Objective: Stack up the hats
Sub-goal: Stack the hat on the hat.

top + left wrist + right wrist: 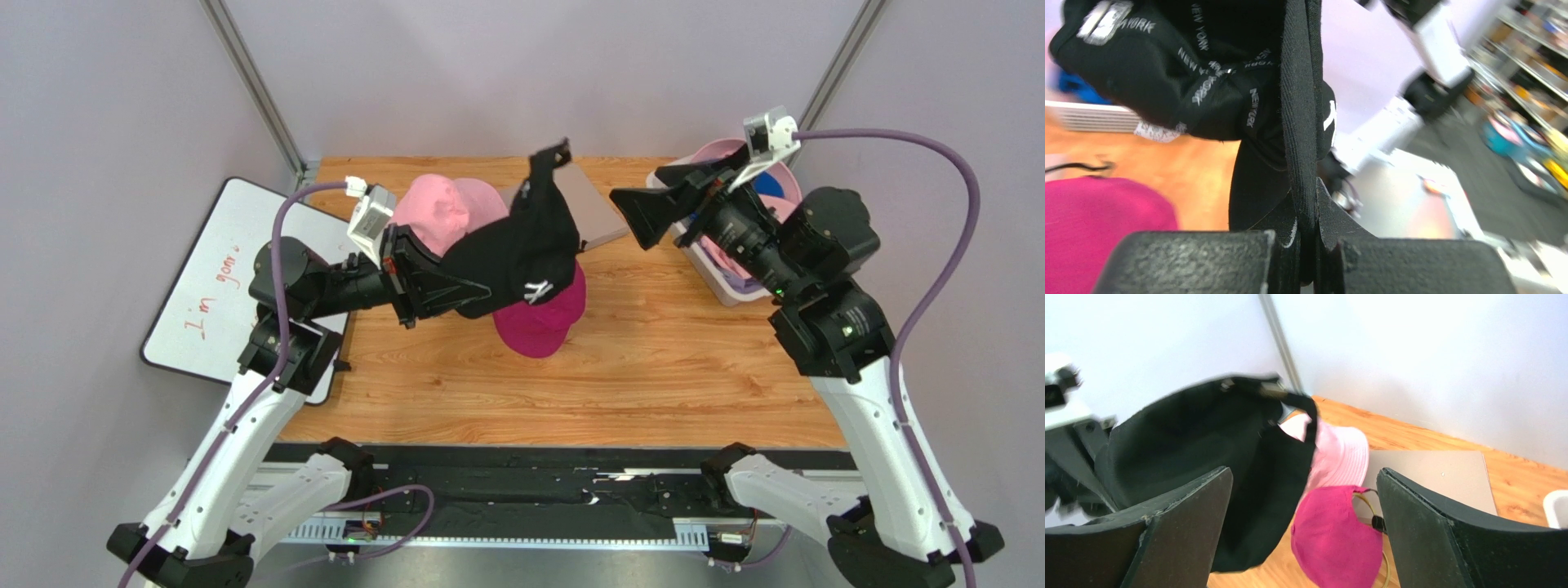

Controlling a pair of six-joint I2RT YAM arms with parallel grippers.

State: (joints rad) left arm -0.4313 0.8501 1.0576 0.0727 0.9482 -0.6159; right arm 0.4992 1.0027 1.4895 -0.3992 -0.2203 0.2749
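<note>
Left claw (476, 292) is pressed together on the brim of the black cap (536, 239), holding it in the air above the magenta cap (548, 324), which lies near the centre of the bench (687, 355). Right claw (640, 217) is spread wide to the right of the black cap, apart from it and holding nothing. A pink bucket hat (436, 206) sits left of centre, just behind the black cap. Assessment: early stage; black cap not yet set on the magenta one, other hats outstanding.
</note>
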